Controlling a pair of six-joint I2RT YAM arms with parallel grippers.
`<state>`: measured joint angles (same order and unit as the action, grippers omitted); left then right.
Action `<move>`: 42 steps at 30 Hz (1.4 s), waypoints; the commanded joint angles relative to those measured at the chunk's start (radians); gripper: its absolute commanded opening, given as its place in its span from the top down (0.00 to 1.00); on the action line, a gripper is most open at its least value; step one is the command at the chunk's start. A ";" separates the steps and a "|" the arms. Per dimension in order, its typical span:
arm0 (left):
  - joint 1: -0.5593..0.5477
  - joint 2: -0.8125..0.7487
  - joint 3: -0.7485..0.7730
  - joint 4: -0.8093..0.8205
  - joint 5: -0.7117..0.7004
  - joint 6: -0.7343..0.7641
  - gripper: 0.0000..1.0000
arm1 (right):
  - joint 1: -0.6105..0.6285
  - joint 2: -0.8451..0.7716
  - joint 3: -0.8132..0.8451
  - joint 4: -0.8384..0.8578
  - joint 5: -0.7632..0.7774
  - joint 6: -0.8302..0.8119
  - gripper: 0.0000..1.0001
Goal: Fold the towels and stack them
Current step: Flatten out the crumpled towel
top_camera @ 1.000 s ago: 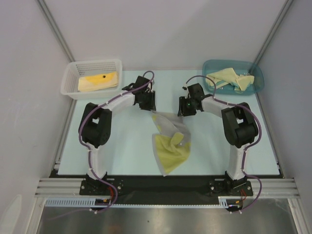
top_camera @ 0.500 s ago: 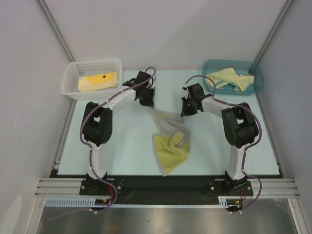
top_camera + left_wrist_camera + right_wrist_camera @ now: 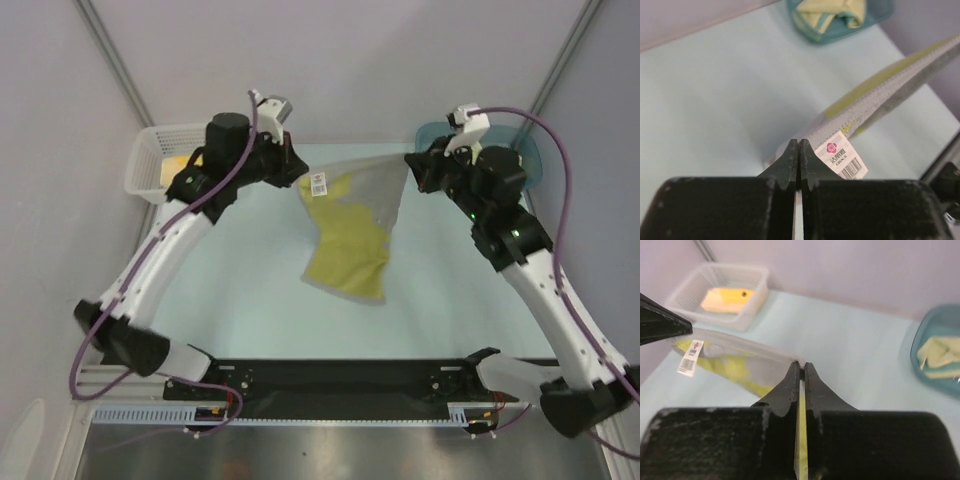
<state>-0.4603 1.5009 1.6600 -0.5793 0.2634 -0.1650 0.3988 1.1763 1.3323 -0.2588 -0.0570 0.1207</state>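
Note:
A grey and yellow-green towel (image 3: 352,228) hangs stretched in the air between both arms, its lower end drooping toward the table. My left gripper (image 3: 297,176) is shut on its left top corner, beside a white barcode tag (image 3: 841,158). My right gripper (image 3: 412,164) is shut on the right top corner; the cloth edge (image 3: 740,357) runs leftward from its closed tips (image 3: 800,366). A folded yellow towel (image 3: 728,299) lies in the white mesh basket (image 3: 150,165). More pale yellow towels (image 3: 832,12) lie crumpled in the teal bin (image 3: 528,150).
The pale blue table (image 3: 240,290) lies under the hanging towel. The basket stands at the back left and the teal bin at the back right, partly behind the right arm. Grey walls close in the sides and back; a black rail (image 3: 340,375) runs along the near edge.
Both grippers shut on the towel's corners and rose from the table, pulling apart. The towel went from a crumpled heap to hanging spread between them.

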 commanded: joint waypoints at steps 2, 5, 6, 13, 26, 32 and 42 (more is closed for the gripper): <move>-0.049 -0.201 -0.152 0.059 0.163 0.025 1.00 | 0.057 -0.173 -0.050 -0.066 0.031 -0.069 1.00; -0.104 -0.350 -0.228 0.084 0.175 0.019 1.00 | 0.112 -0.306 -0.087 -0.111 0.008 -0.069 1.00; -0.118 -0.407 -0.241 0.084 0.174 0.018 0.99 | 0.124 -0.337 -0.091 -0.134 -0.001 -0.059 1.00; -0.216 -0.606 -0.322 0.117 0.178 -0.062 1.00 | 0.160 -0.553 -0.059 -0.218 -0.141 0.017 1.00; -0.258 -0.453 -0.114 0.035 -0.055 -0.012 1.00 | 0.155 -0.454 0.042 -0.168 -0.005 -0.044 1.00; -0.232 -0.249 -0.144 0.048 -0.216 0.030 1.00 | 0.079 -0.236 -0.030 -0.018 -0.033 -0.078 1.00; 0.035 0.188 -0.097 0.311 -0.093 0.126 1.00 | -0.183 0.271 -0.091 0.392 -0.395 0.025 1.00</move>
<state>-0.5076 1.6230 1.5005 -0.3977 0.1242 -0.1089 0.2329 1.3525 1.2053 -0.0795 -0.3305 0.1364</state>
